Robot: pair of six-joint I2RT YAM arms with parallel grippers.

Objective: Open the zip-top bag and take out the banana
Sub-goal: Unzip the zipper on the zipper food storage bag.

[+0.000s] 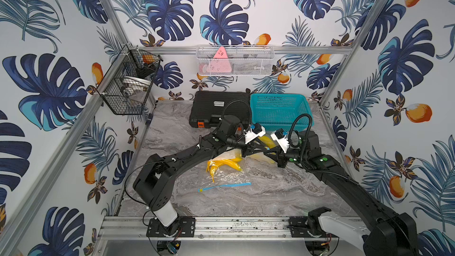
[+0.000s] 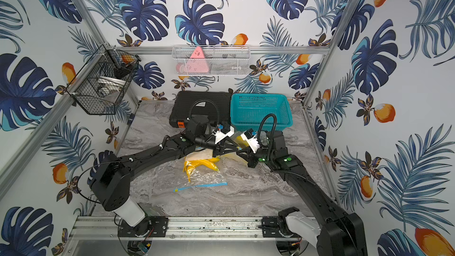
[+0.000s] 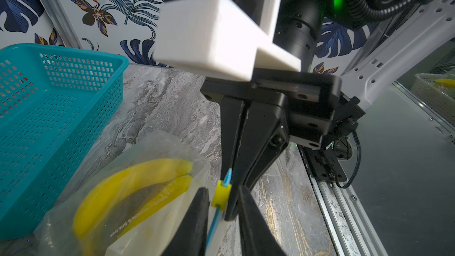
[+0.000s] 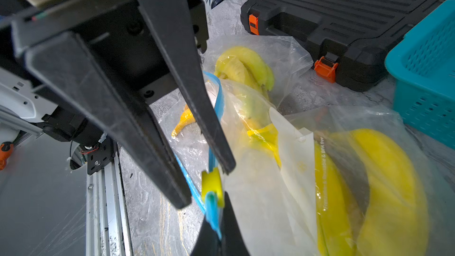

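A clear zip-top bag [image 4: 295, 181] with a blue zip strip hangs between my two grippers, just in front of the teal basket. The yellow banana [image 4: 384, 181] lies inside it, also seen as the banana [image 3: 128, 185] and banana [image 1: 267, 141]. My right gripper [image 4: 218, 215] is shut on the end of the blue strip, right next to the yellow slider [image 4: 211, 185]. My left gripper [image 3: 222, 189] stands slightly open, its fingers on either side of the slider [image 3: 221, 193]. In both top views the left gripper [image 1: 258, 149] and right gripper [image 1: 269, 153] meet tip to tip.
A second zip bag [image 1: 229, 178] lies flat mid-table with yellow banana pieces [image 1: 224, 163] at its far end. The teal basket [image 1: 279, 109] and a black case [image 1: 216, 108] stand at the back. Wire baskets hang on the walls. A metal rail [image 1: 234, 226] runs along the front.
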